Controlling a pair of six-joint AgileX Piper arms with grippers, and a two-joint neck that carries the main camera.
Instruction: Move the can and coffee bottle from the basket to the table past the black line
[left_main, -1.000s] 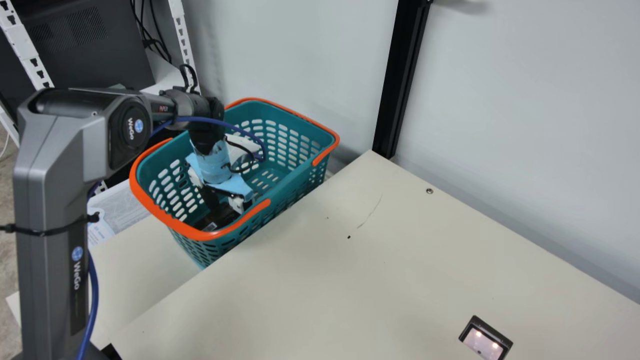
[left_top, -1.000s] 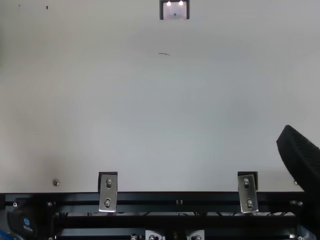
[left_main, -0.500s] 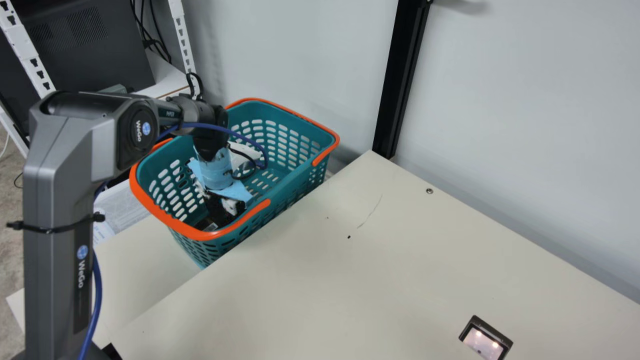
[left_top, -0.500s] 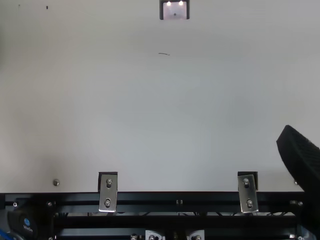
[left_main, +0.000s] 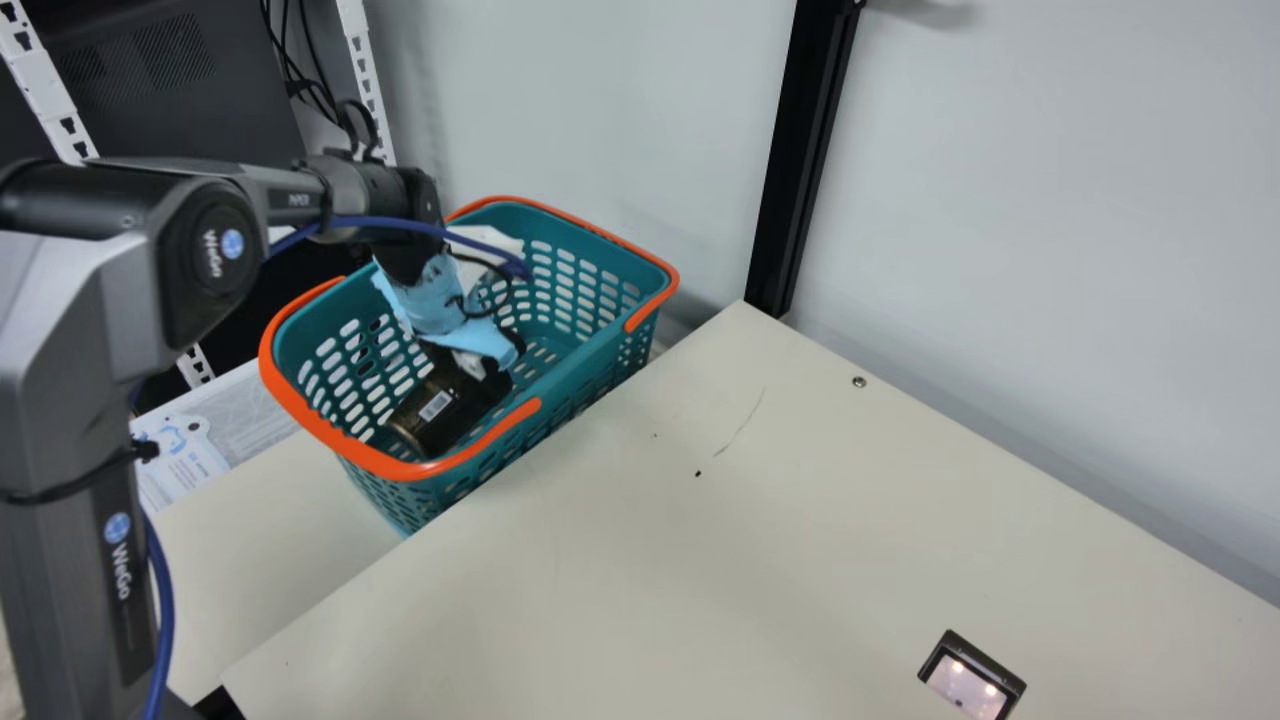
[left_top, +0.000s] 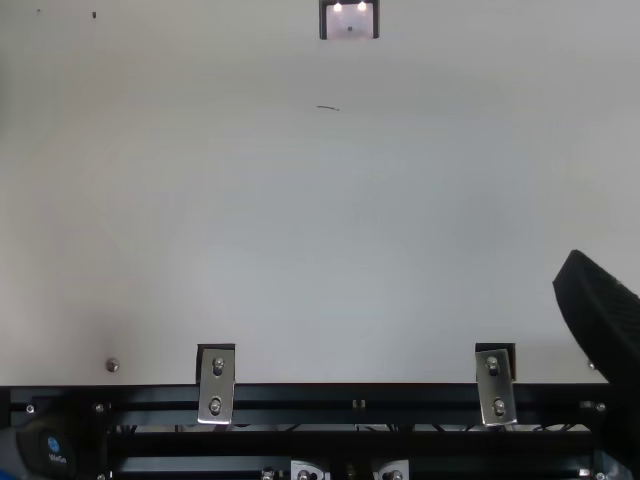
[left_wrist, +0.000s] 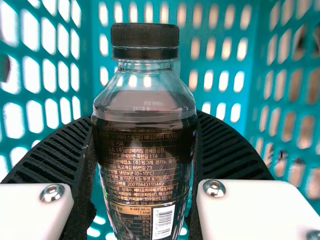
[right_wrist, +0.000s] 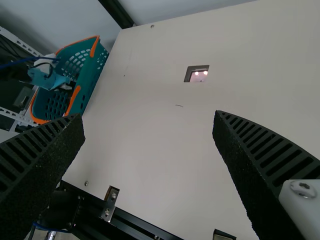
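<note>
In the main view my left gripper (left_main: 478, 368), with light blue wrapping above it, is down inside the teal basket (left_main: 580, 345). The dark coffee bottle (left_main: 436, 412) is at its fingers, lying at a slant within the basket walls. The left wrist view shows the left gripper (left_wrist: 146, 117) shut on the coffee bottle (left_wrist: 145, 150), one ribbed finger on each side and the black cap beyond the fingertips. Part of my right gripper (left_top: 605, 325) reaches in at the top view's right edge. Seen from its own wrist, the right gripper (right_wrist: 148, 119) is open, with nothing between its fingers.
The basket's orange rim (left_main: 375, 460) stands beside the table (left_main: 640, 560), against the table edge. A small dark-framed device (left_main: 970, 675) and a thin dark mark (left_top: 328, 107) are on the tabletop. A black upright post (left_main: 808, 150) and a white rack lie beyond.
My left arm dipped slightly, then drew up and back toward the view's left. The left gripper is now raised somewhat in the basket, and more of the bottle shows. The right finger stayed still.
</note>
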